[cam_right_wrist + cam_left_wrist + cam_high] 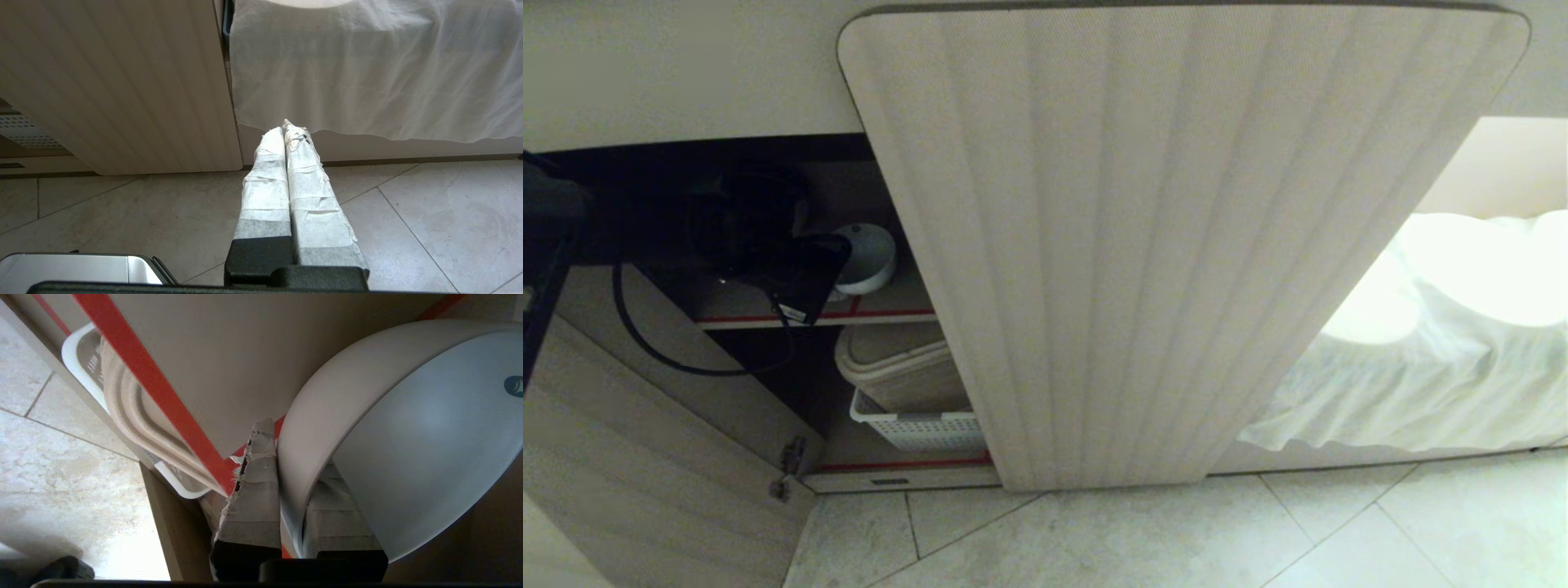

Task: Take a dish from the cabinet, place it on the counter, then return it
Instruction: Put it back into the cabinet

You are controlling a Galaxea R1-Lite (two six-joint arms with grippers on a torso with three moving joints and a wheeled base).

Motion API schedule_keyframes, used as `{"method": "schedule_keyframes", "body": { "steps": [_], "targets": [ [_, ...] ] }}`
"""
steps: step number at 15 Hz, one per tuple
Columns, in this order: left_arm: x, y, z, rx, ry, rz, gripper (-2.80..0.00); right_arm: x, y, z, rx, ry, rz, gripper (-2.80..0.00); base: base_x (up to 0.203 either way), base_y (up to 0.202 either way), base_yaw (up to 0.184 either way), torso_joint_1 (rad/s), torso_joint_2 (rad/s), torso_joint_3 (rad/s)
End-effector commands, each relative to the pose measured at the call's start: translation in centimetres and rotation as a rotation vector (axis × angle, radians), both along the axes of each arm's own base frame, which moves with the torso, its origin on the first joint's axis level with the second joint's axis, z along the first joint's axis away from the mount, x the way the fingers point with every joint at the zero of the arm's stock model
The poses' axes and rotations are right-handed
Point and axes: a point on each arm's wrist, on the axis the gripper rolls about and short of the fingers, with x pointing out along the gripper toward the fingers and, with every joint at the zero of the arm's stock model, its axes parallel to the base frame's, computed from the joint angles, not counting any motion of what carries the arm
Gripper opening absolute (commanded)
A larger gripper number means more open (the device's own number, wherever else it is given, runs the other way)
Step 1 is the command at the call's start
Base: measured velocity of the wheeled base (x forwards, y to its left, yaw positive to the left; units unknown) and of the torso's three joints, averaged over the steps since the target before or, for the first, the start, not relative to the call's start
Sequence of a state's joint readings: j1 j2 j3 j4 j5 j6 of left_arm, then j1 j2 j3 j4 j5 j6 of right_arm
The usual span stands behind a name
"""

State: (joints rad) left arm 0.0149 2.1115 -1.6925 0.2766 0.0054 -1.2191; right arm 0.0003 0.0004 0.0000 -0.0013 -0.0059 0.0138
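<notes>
The left gripper (292, 486) is inside the cabinet (768, 196), clamped on the rim of the bowl (408, 428): one taped finger (255, 490) lies against the outside wall, the other inside. The bowl is at the front of the upper shelf (229, 367), close to its red-taped edge, tilted so its hollow faces sideways. In the head view the arm's dark wrist hides only the left part of the bowl (870, 257), and a black cable (645, 343) loops down in front of the shelf. On the shelf below, a white perforated basket (923, 429) holds a beige tub (898, 363). The left door (621, 441) is swung open; the right door (1168, 245) stands across the middle of the view, beside the bowl's spot. To its right hangs a white cloth (1437, 359). The right gripper (286, 134), fingers pressed together and empty, hangs low over the tiled floor (429, 212) before that cloth.
</notes>
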Motion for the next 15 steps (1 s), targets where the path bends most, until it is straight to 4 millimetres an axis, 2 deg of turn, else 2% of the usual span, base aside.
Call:
{"method": "schedule_keyframes", "body": {
  "steps": [1,15],
  "targets": [
    [0.07,0.02,0.16,-0.006,-0.007,0.006,-2.8,0.0,0.0,0.0,0.0,-0.001,0.001,-2.8,0.0,0.0,0.0,0.0,0.0,0.0],
    [0.62,-0.31,-0.3,-0.042,-0.002,0.024,-2.8,0.0,0.0,0.0,0.0,-0.001,0.0,-2.8,0.0,0.0,0.0,0.0,0.0,0.0]
  ]
}}
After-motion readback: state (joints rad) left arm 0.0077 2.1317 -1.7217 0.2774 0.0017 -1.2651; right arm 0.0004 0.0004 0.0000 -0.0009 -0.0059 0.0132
